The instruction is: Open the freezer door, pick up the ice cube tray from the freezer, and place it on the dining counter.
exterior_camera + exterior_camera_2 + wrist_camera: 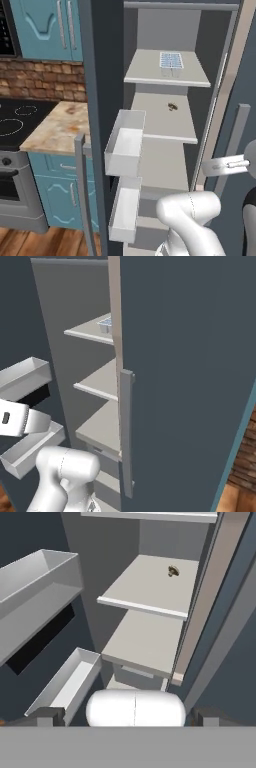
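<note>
**Freezer open, tray on the upper shelf**

Nearest in the left base view is the robot's white arm, rising from the lower right. Behind it the tall slate-grey freezer [107,60] stands open, its slate-grey freezer door [92,100] swung out to the left with two white plastic door bins [125,145] on its inner face and a long grey bar handle [84,195] below. On the upper pale grey shelf [150,75] sits the small white ice cube tray with pale blue cubes [171,63], towards the back right. A small dark brown object [172,106] lies on the next shelf down. To the left are a marbled beige counter [55,127], a black cooktop [20,117], a red brick wall and teal cabinets [47,25].

From the right base view, the plain slate-grey closed door [190,381] with its grey vertical handle [126,431] fills the right side. Past its edge, a corner of the tray shows on the upper shelf.

Through the hand view, the two dark fingertips [50,714] stand wide apart at the bottom corners, the gripper [129,717] holding nothing. Ahead lie the lower shelves, the brown object on the far one, and the door bins at left.
</note>
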Available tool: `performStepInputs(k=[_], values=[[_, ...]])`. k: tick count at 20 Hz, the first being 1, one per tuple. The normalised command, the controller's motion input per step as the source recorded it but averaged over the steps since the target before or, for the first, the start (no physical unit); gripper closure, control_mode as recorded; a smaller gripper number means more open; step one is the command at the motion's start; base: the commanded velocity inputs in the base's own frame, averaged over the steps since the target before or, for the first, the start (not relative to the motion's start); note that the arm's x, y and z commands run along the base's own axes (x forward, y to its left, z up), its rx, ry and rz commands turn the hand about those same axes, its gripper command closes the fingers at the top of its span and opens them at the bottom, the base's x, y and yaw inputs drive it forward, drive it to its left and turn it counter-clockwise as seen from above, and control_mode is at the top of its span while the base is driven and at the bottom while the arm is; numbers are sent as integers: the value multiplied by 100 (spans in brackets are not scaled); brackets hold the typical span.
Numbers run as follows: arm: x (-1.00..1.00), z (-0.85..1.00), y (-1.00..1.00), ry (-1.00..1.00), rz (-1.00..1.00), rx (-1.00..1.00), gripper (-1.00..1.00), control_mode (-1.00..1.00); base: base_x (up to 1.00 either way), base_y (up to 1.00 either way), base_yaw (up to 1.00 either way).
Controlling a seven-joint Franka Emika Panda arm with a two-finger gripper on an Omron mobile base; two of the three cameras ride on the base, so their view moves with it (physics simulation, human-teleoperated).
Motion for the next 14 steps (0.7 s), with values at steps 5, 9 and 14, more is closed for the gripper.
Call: performStepInputs(k=[5, 9, 14], values=[[0, 0, 0, 0, 0, 0, -100, 100, 68, 0, -5], [0, 0, 0, 0, 0, 0, -100, 100, 73, 20, -18], [0, 0, 0, 0, 0, 0, -100, 100, 63, 27, -20]])
